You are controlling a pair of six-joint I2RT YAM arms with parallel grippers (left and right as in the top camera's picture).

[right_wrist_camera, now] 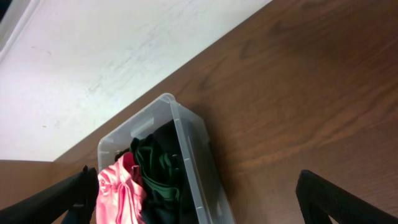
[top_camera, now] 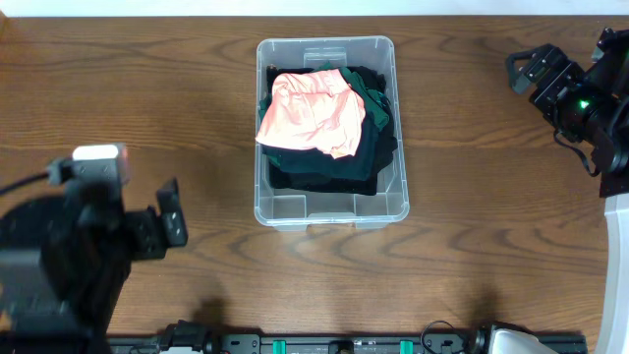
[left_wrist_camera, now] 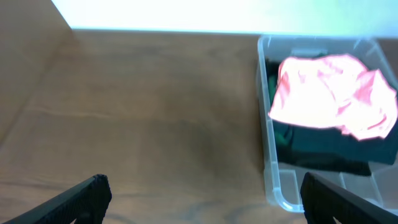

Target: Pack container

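The clear plastic container (top_camera: 295, 206) stands at the middle of the wooden table. It holds a pile of dark garments (top_camera: 378, 147) with a crumpled pink garment (top_camera: 313, 110) on top. My left gripper (top_camera: 172, 213) hangs open to the left of the container, near the front, with nothing between its fingers. In the left wrist view the container (left_wrist_camera: 273, 186) and the pink garment (left_wrist_camera: 329, 93) lie ahead and to the right of the open left gripper (left_wrist_camera: 204, 182). My right gripper (top_camera: 526, 71) is open at the far right, apart from the container (right_wrist_camera: 186, 134), where a green garment (right_wrist_camera: 158, 168) shows.
The brown wooden table (top_camera: 491, 197) reaches a white wall (right_wrist_camera: 112, 56) at its far edge. A black rail with fittings (top_camera: 334, 344) runs along the front edge. The left arm's bulk (top_camera: 59, 265) fills the lower left corner.
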